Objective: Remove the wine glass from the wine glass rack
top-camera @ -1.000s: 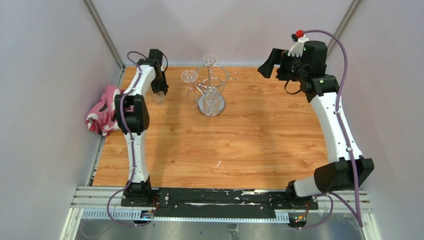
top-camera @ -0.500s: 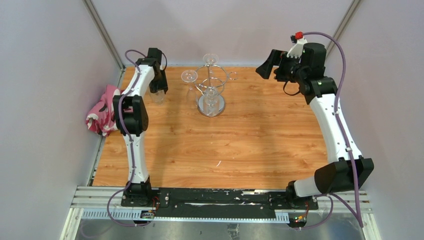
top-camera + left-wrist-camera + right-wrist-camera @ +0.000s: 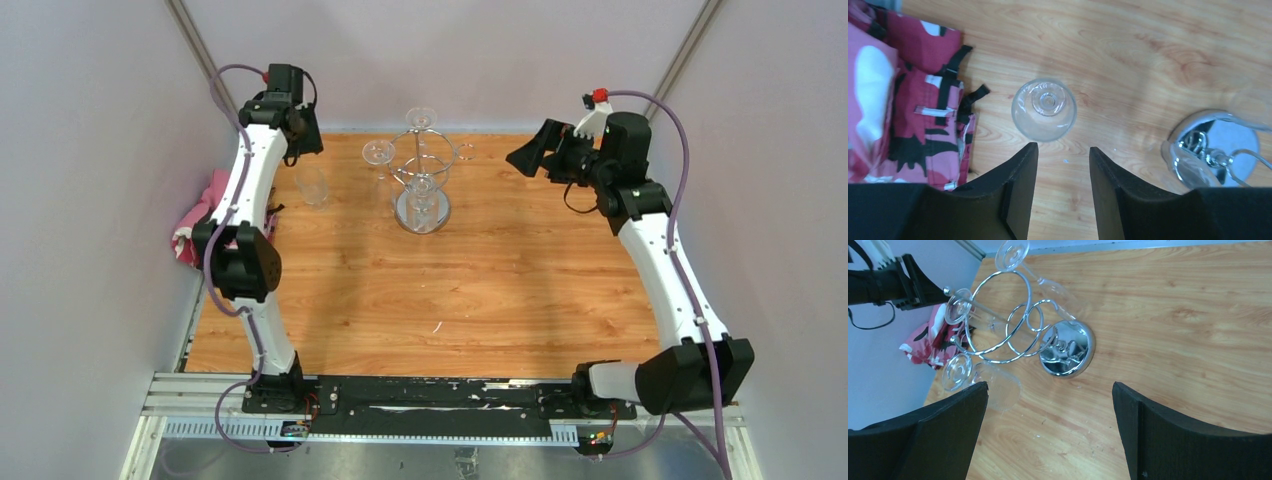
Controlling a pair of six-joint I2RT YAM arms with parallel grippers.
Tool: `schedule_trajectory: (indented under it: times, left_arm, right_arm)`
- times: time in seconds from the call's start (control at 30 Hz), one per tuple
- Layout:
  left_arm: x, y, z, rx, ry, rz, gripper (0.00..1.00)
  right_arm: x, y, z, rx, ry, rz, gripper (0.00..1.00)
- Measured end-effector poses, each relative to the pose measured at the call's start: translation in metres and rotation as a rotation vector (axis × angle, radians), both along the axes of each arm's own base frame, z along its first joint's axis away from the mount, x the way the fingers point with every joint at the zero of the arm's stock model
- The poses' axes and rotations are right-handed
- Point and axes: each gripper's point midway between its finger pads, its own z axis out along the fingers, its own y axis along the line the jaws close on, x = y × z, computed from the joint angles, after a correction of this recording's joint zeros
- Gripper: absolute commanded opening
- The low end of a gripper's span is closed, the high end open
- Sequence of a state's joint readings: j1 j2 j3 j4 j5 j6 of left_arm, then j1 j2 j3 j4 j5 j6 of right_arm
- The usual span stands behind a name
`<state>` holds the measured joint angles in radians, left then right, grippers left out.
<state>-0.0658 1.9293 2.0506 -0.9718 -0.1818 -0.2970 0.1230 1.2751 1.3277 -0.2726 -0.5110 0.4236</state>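
One wine glass (image 3: 313, 187) stands alone on the table at the back left, also clear from above in the left wrist view (image 3: 1044, 110). My left gripper (image 3: 1063, 147) hangs open above it, nothing between its fingers; in the top view it (image 3: 306, 146) is raised near the back wall. The chrome wine glass rack (image 3: 422, 172) stands at back centre on its disc base (image 3: 1068, 347), with three glasses hanging from it, one being (image 3: 956, 371). My right gripper (image 3: 1049, 385) (image 3: 518, 158) is wide open and empty, right of the rack.
A pink and red patterned cloth (image 3: 205, 225) lies at the table's left edge, close to the freed glass (image 3: 893, 95). Grey walls enclose the table on three sides. The rack's base (image 3: 1220, 145) shows at the right of the left wrist view.
My left gripper opened, let go of the glass on the table and lifted up and back. The right gripper shifted slightly left toward the rack, still open.
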Motion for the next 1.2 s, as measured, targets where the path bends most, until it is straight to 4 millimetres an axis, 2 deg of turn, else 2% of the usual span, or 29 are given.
schedule_trajectory:
  times: [0.13, 0.2, 0.27, 0.33, 0.43, 0.53, 0.67, 0.73, 0.83, 0.93, 1.03, 1.2]
  left_arm:
    - [-0.024, -0.026, 0.064, 0.016, -0.152, -0.051, 0.49]
    - [-0.047, -0.049, 0.098, -0.001, -0.254, -0.111, 0.50]
    - [-0.068, -0.071, 0.121, -0.044, -0.351, -0.171, 0.51]
    - [-0.093, -0.089, 0.132, -0.121, -0.447, -0.232, 0.52]
    - [-0.115, -0.105, 0.124, -0.235, -0.518, -0.290, 0.51]
    - [-0.121, -0.122, 0.108, -0.303, -0.516, -0.337, 0.51]
    - [-0.118, -0.144, 0.080, -0.354, -0.464, -0.390, 0.51]
    - [-0.119, -0.148, 0.073, -0.369, -0.455, -0.401, 0.51]
    - [-0.118, -0.150, 0.076, -0.380, -0.472, -0.406, 0.51]
    - [-0.116, -0.154, 0.082, -0.399, -0.494, -0.417, 0.50]
    - [-0.116, -0.161, 0.086, -0.434, -0.509, -0.437, 0.50]
    - [-0.112, -0.173, 0.075, -0.454, -0.485, -0.449, 0.48]
  right_arm:
    - [-0.019, 0.010, -0.003, 0.080, 0.000, 0.048, 0.83]
    - [-0.030, 0.017, -0.003, 0.136, -0.001, 0.085, 0.74]
    - [-0.039, 0.025, -0.001, 0.199, -0.009, 0.125, 0.71]
    - [-0.045, 0.031, 0.001, 0.254, -0.007, 0.159, 0.70]
    - [-0.047, 0.039, 0.002, 0.311, 0.004, 0.202, 0.66]
    - [-0.045, 0.050, 0.005, 0.344, 0.006, 0.244, 0.58]
    - [-0.037, 0.083, -0.005, 0.377, 0.060, 0.334, 0.47]
    - [-0.031, 0.103, -0.016, 0.384, 0.109, 0.376, 0.46]
    - [-0.021, 0.123, -0.033, 0.382, 0.168, 0.410, 0.44]
    - [-0.010, 0.132, -0.042, 0.379, 0.195, 0.418, 0.43]
    - [0.000, 0.136, -0.045, 0.378, 0.203, 0.419, 0.43]
    - [0.006, 0.144, -0.039, 0.386, 0.196, 0.433, 0.40]
